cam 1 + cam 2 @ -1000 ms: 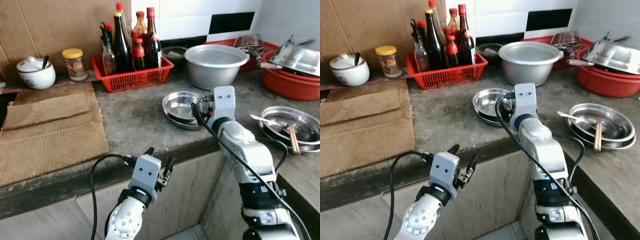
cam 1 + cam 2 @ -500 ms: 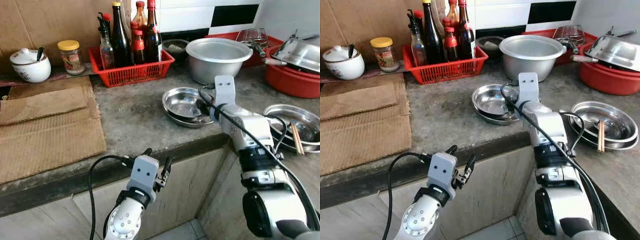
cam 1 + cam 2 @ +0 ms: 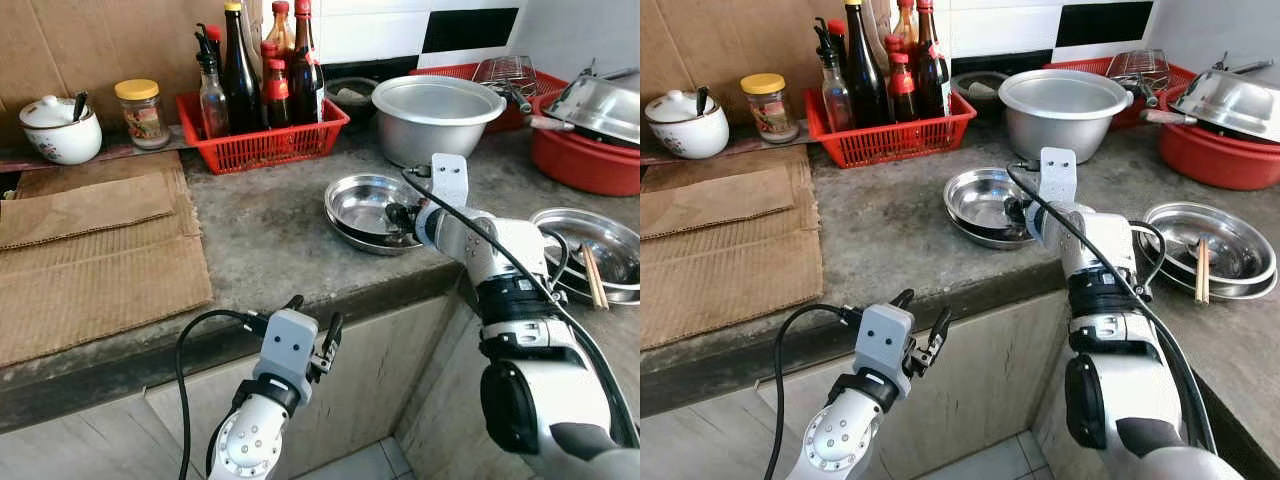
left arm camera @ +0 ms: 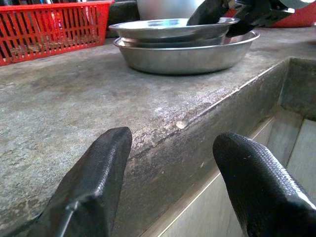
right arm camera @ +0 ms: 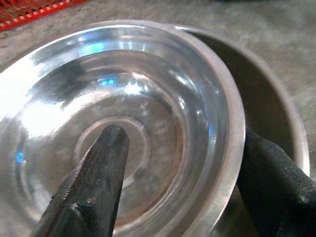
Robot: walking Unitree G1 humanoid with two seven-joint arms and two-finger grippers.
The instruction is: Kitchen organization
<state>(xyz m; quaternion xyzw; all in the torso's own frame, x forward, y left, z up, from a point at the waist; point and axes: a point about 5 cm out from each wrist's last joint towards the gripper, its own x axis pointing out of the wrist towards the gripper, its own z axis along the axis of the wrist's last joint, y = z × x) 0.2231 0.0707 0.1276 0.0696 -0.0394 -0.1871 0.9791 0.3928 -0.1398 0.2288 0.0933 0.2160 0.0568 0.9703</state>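
Right gripper (image 3: 400, 214) spread astride the top steel dish's (image 3: 362, 205) rim, not yet pinched; I judge sorting barely begun. Left gripper (image 3: 314, 330) idle, spread.

2 nested steel dishes (image 3: 365, 210) (near counter edge).

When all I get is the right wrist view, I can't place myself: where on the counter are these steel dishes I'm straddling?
Observer: The stacked steel dishes sit near the counter's front edge, just in front of a large metal pot.
Operator: Anything close on my right?
Observer: Another steel plate holding chopsticks lies to the right of the right gripper.
Operator: And the other arm?
Observer: The left gripper is open, below the counter edge, in front of the cabinet.
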